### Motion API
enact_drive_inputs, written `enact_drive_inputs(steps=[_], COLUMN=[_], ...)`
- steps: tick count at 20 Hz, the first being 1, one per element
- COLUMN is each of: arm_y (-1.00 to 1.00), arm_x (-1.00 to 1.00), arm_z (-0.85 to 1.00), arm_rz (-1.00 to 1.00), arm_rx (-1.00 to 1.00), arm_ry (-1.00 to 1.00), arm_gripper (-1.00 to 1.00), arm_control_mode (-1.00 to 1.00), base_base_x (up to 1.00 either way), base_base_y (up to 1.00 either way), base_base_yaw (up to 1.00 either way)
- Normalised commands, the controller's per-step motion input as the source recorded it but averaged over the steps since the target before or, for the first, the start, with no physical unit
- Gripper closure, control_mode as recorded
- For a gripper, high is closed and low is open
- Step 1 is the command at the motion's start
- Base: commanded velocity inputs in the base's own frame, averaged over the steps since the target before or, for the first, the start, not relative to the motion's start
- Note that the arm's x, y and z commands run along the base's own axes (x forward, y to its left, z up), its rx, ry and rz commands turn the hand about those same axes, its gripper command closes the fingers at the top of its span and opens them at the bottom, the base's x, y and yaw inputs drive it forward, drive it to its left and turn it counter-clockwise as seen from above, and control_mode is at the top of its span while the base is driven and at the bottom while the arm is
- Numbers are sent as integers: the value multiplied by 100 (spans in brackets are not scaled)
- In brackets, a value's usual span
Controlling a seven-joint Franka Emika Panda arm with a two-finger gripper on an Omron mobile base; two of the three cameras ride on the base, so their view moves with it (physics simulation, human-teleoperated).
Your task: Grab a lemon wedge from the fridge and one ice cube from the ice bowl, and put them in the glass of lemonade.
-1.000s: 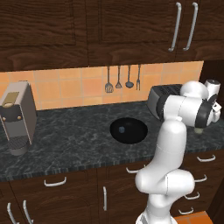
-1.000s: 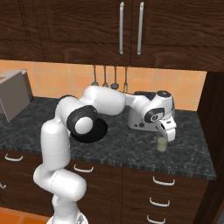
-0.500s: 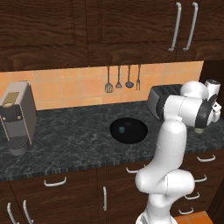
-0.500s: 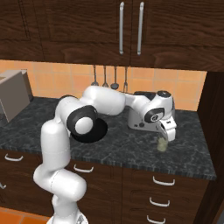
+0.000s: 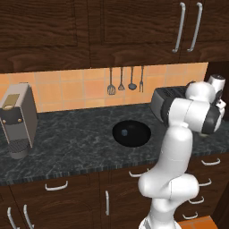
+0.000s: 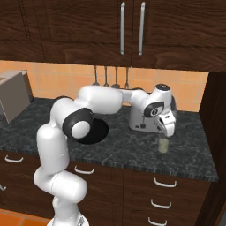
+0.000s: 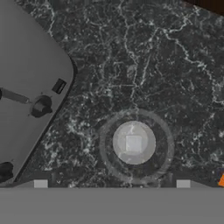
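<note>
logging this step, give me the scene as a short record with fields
gripper: open, above the glass of lemonade
glass contents: a small pale cube sits in the middle of the glass, seen in the hand view
ice bowl: black, on the counter, a small pale speck inside
toaster: beside the glass

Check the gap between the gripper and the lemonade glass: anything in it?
Nothing. In the right base view the gripper hangs open just above the glass of lemonade, with bare air between. In the hand view a pale cube sits inside the glass.
</note>
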Motion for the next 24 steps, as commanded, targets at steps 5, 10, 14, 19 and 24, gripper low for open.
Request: enact_drive_inputs(steps=[5, 10, 14, 19, 24], arm_y=[22, 19, 44, 62, 98], arm_x=[-6, -14, -19, -19, -33], arm_z=[32, 31, 37, 26, 0], arm_rz=[0, 0, 1, 9, 25], arm_rx=[0, 0, 0, 0, 0], arm_ry=[-5, -11, -16, -2, 12], arm_gripper=[-100, -100, -100, -100, -100], arm_control_mode=[-100, -100, -100, -100, -100], base_base_x=[0, 0, 0, 0, 0], base_base_y=[0, 0, 0, 0, 0], base_base_yaw=[0, 0, 0, 0, 0])
